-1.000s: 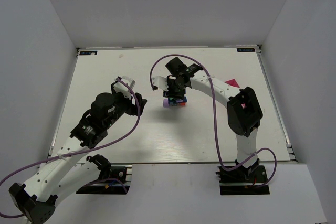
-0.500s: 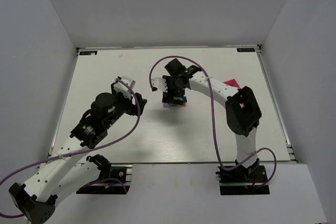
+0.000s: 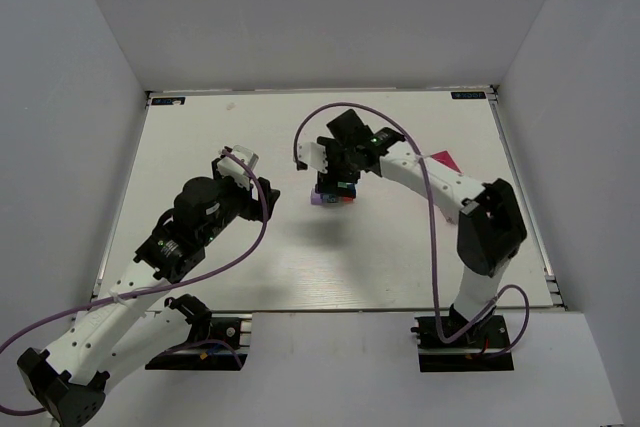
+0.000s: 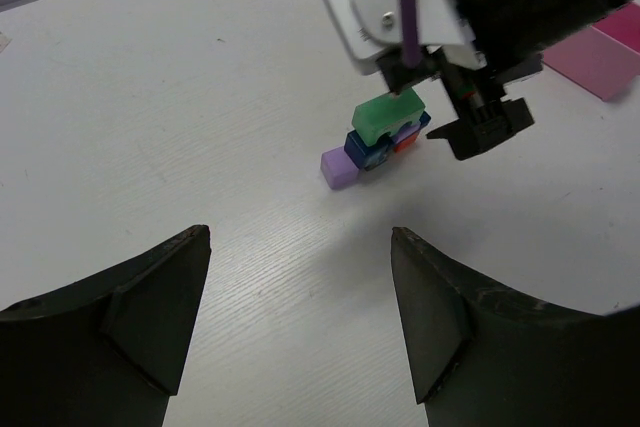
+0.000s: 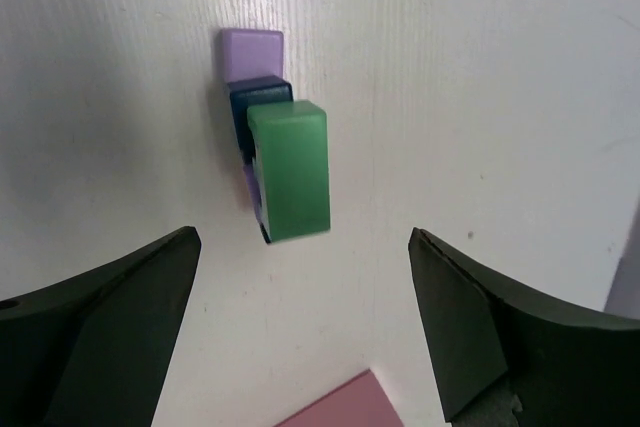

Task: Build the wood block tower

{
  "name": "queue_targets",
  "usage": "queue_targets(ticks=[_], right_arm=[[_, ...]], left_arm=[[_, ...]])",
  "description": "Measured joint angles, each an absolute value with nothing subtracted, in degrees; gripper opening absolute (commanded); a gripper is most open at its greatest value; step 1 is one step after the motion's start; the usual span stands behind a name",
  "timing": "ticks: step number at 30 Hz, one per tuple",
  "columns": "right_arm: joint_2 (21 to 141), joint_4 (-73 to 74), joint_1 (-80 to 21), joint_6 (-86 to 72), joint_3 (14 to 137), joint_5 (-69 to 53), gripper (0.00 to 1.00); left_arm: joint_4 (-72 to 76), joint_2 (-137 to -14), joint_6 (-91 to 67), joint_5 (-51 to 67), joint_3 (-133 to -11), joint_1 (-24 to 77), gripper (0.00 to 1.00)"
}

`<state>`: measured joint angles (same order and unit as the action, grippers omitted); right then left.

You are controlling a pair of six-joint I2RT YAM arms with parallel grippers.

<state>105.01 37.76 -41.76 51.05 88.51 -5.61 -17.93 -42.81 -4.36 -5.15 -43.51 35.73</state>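
Note:
The tower (image 3: pixel 333 194) stands mid-table as a small stack of wood blocks. A green block (image 5: pixel 290 169) lies on top, with a dark blue block (image 5: pixel 260 92) under it and a purple block (image 5: pixel 252 47) at the base. The left wrist view also shows a red block (image 4: pixel 405 140) in the stack. Just above the tower hangs my right gripper (image 3: pixel 335 172), open with nothing between its fingers and clear of the green block. My left gripper (image 3: pixel 247 169) hovers open and empty, well to the left of the tower.
A pink tray (image 3: pixel 441 159) lies right of the tower, behind the right arm, and its corner (image 5: pixel 345 405) shows under the right gripper. White walls close the table on three sides.
The right gripper has opened and let go of the green block on top of the tower. It has since lifted slightly. The left arm has not moved.

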Motion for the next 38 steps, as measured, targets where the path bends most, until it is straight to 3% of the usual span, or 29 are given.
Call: queue_targets(ticks=[3, 6, 7, 15, 25, 38], right_arm=[[98.48, 34.48, -41.36, 49.82, 83.74, -4.19, 0.91], [90.04, 28.12, -40.12, 46.5, 76.29, -1.63, 0.91], [87.07, 26.0, -39.48, 44.73, 73.58, -0.3, 0.91], [69.47, 16.36, -35.66, 30.06, 58.39, 9.02, 0.91], [45.74, 13.41, -35.73, 20.05, 41.25, 10.74, 0.91], [41.58, 9.89, -35.75, 21.65, 35.35, 11.62, 0.91]], left_arm=[[-17.87, -42.81, -4.32, -5.13, -43.48, 35.73, 0.83], [-17.8, -42.81, -4.25, -4.78, -43.48, 35.73, 0.92], [-17.76, -42.81, -4.14, -4.45, -43.48, 35.73, 1.0], [-17.5, -43.7, -2.26, -1.02, -43.09, 35.73, 1.0], [-17.63, -44.31, 1.37, 2.7, -42.72, 35.73, 1.0], [-17.96, -43.11, 3.6, 3.4, -42.7, 35.73, 1.0]])
